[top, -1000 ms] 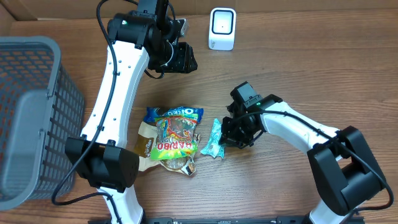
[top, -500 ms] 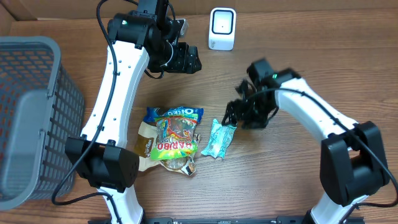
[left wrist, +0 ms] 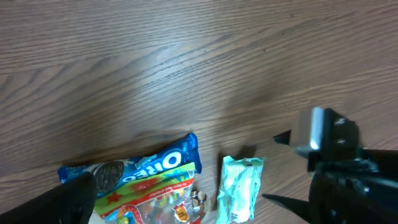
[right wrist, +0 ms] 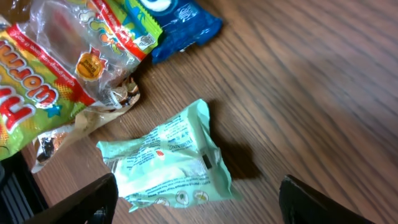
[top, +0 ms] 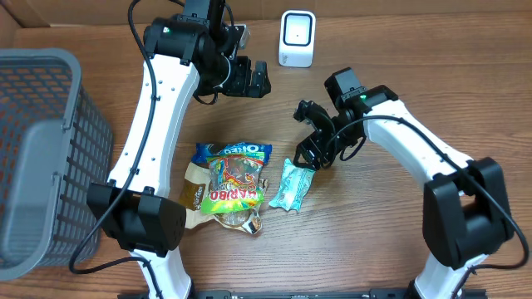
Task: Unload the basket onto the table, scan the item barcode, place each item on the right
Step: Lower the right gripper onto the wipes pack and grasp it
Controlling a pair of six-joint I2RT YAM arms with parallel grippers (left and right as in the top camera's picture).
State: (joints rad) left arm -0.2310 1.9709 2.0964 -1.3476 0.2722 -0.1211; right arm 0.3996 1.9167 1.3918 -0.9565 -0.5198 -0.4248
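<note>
Nearby: Oreo pack (top: 235, 150), Haribo bag (top: 233, 187) beside mint packet (top: 293, 186).

OREO is printed on the blue packet (left wrist: 134, 168), HARIBO on the yellow-green gummy bag (top: 233, 187).

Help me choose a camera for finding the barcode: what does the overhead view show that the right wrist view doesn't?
Only overhead: the white scanner at the far edge, the grey basket and the left pincer. Only right wrist: the fine print on the mint-green packet, including a small dark patch, possibly the barcode. Both: that packet lying free on the wooden table, the Haribo bag and the Oreo pack.
</note>
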